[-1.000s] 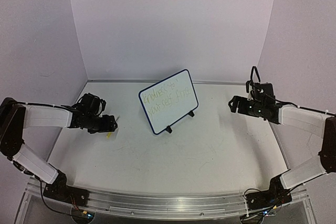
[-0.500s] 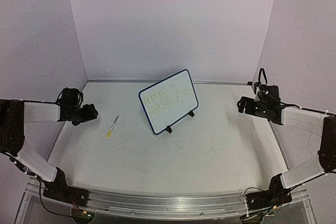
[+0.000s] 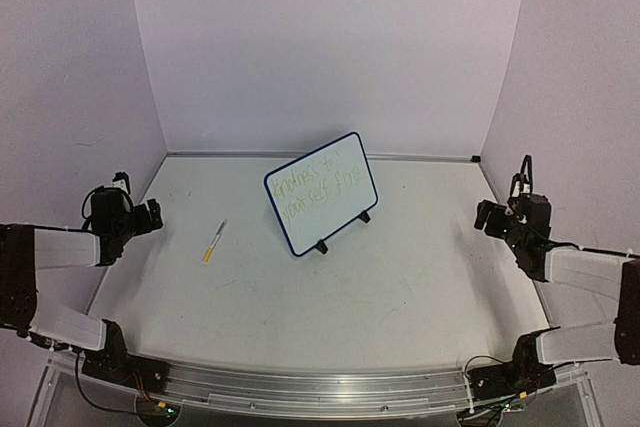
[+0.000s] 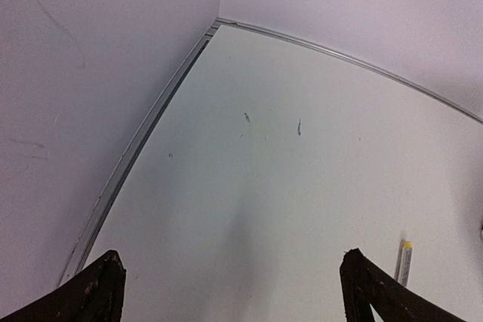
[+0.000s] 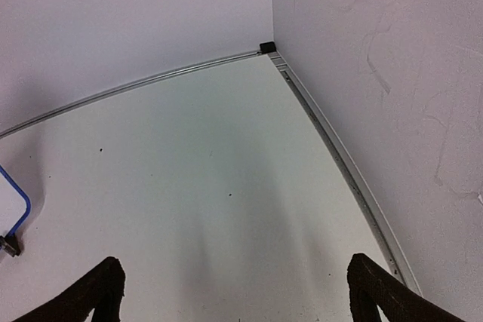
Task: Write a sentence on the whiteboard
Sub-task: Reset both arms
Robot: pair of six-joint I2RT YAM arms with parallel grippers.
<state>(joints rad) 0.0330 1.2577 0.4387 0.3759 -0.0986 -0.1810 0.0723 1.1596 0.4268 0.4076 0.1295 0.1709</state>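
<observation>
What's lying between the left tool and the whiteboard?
A thin marker with a yellow end lies loose between the left tool and the whiteboard, clearest in the top view.

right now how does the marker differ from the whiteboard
The marker lies flat; the whiteboard stands tilted on its feet. The marker is a thin stick with a yellow end; the whiteboard is a broad panel, blue-rimmed, with faint writing. Both rest on the table.
</observation>
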